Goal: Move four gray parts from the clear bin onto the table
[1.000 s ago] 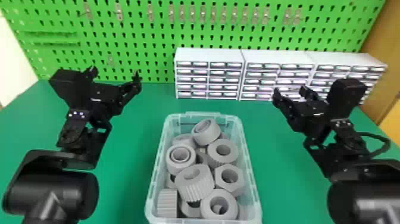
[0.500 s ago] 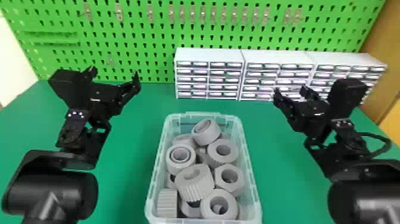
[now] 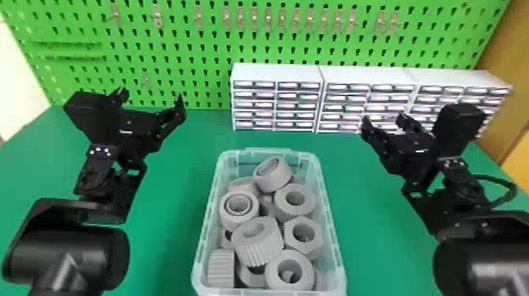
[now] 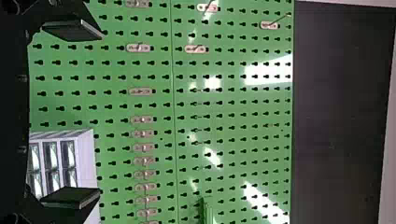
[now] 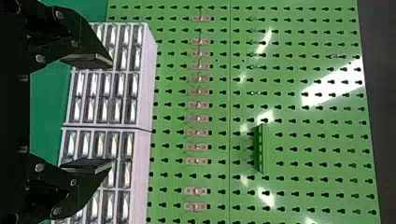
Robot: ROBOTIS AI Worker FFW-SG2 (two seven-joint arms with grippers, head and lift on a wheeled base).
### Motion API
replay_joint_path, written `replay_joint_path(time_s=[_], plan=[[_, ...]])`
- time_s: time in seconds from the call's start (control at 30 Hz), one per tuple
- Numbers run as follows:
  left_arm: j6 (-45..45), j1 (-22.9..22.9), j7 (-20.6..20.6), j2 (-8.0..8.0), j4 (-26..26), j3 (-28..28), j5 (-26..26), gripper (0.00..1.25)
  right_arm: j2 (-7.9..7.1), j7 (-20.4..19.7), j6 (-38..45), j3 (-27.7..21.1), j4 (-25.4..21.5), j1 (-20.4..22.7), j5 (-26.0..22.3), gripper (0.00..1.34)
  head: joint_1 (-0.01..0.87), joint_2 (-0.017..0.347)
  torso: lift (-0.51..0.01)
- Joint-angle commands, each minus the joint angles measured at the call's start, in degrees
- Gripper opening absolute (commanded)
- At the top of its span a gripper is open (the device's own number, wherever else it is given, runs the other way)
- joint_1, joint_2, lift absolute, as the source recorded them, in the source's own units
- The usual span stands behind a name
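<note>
In the head view, my left gripper (image 3: 151, 100) is held open above the table, left of the clear bin (image 3: 198, 252). My right gripper (image 3: 385, 122) stands open on the bin's other side, in front of the drawer units. The bin holds several gray parts, among them a ribbed one (image 3: 259, 246), a hexagonal one (image 3: 315, 236) and a tilted ring (image 3: 277, 179) at the far end. The left wrist view has my left gripper (image 4: 100, 114) with its fingers wide apart and nothing between them. Likewise empty is my right gripper (image 5: 112, 114) in the right wrist view.
White drawer units (image 3: 275, 73) line the table's back, center to right. A green pegboard (image 3: 189, 47) with small metal hooks rises behind them. The green table (image 3: 173, 212) extends on both sides of the bin, beneath the two arms.
</note>
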Motion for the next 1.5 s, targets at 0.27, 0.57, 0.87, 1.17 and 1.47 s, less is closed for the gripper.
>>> replay_joint_path(time_s=[0.27,0.57,0.87,1.17,1.47], plan=[[0.0,-0.2,0.0,0.01,0.0,-0.3,0.0,1.14,0.16,0.0,2.3,0.1,-0.9,0.0,-0.9,0.83,0.678,0.034,-0.05],[0.0,0.1,0.0,0.01,0.0,-0.1,-0.1,1.14,-0.8,0.0,16.2,1.0,-5.4,-2.4,-1.3,0.83,0.678,0.034,-0.05],[0.0,0.0,0.0,0.01,0.0,0.1,-0.3,1.14,-1.24,0.0,31.6,3.2,-8.0,-6.0,-1.4,0.83,0.678,0.034,-0.05],[0.0,0.0,0.0,-0.07,0.0,0.0,-0.4,1.14,-2.21,0.0,41.6,6.7,-8.3,-9.9,-2.8,0.83,0.678,0.034,-0.05],[0.0,0.0,0.0,-0.07,0.0,0.0,-0.4,1.14,-2.47,0.0,46.4,12.0,-8.2,-12.9,-3.3,0.83,0.678,0.034,-0.05]])
